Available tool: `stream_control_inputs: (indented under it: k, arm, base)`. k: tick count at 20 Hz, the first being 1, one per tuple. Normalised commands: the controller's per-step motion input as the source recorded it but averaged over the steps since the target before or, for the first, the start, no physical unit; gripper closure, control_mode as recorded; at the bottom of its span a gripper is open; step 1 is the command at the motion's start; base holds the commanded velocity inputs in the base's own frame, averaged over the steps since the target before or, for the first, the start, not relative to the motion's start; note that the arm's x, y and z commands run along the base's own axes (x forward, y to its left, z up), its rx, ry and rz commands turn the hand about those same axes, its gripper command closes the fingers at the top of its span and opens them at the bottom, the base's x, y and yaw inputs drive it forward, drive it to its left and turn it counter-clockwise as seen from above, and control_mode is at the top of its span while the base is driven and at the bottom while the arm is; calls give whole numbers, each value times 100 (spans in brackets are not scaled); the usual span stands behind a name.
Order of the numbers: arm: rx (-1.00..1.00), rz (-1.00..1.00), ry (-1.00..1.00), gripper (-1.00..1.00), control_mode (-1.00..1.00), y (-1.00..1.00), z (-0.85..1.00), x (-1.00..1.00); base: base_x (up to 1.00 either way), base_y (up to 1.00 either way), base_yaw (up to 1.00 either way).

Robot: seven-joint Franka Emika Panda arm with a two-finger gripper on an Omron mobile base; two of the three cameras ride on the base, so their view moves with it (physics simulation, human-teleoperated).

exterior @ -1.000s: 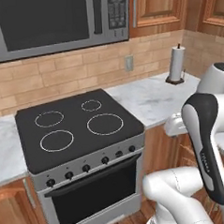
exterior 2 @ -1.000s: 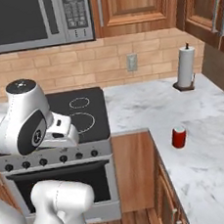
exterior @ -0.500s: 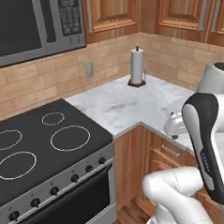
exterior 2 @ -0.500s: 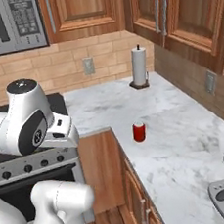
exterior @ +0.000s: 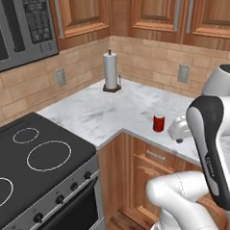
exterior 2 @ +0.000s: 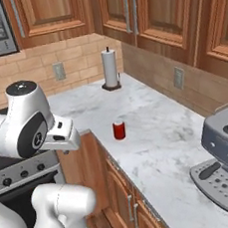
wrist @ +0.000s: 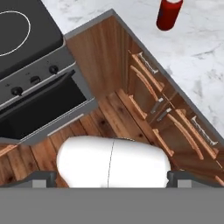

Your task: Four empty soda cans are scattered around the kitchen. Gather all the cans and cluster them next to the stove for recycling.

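One red soda can (exterior: 159, 123) with a silver top stands upright on the marble counter, near the inner corner of its front edge; it also appears as the can (exterior 2: 119, 130) and the can (wrist: 169, 14). The black stove (exterior: 28, 165) with white burner rings lies to the can's left, its corner (wrist: 22, 30) in the hand view. My gripper (wrist: 111, 178) is open and empty, fingertips (wrist: 43, 177) wide apart. It hangs over the wooden floor in front of the cabinets, well short of the can.
A paper towel roll (exterior: 111, 71) stands at the back corner of the counter. A grey coffee machine (exterior 2: 226, 158) sits on the counter's right arm. The microwave (exterior: 15, 31) hangs above the stove. Cabinet drawers with handles (wrist: 148, 87) line the counter front.
The whole picture has swung right as the base turned: the stove slid to the left edge, the counter corner and can came centre, the coffee machine entered. The arm keeps its pose.
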Motion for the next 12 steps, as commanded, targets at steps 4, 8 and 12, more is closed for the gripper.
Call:
stream_control_inputs:
  k: [4,8,12]
  arm:
    - [0,0,0,-100,100,0,0,0]
    - [0,0,0,-100,100,0,0,0]
    - [0,0,0,-100,100,0,0,0]
  base:
    - [2,-8,-27]
    - [0,-3,-31]
    - [-1,2,-37]
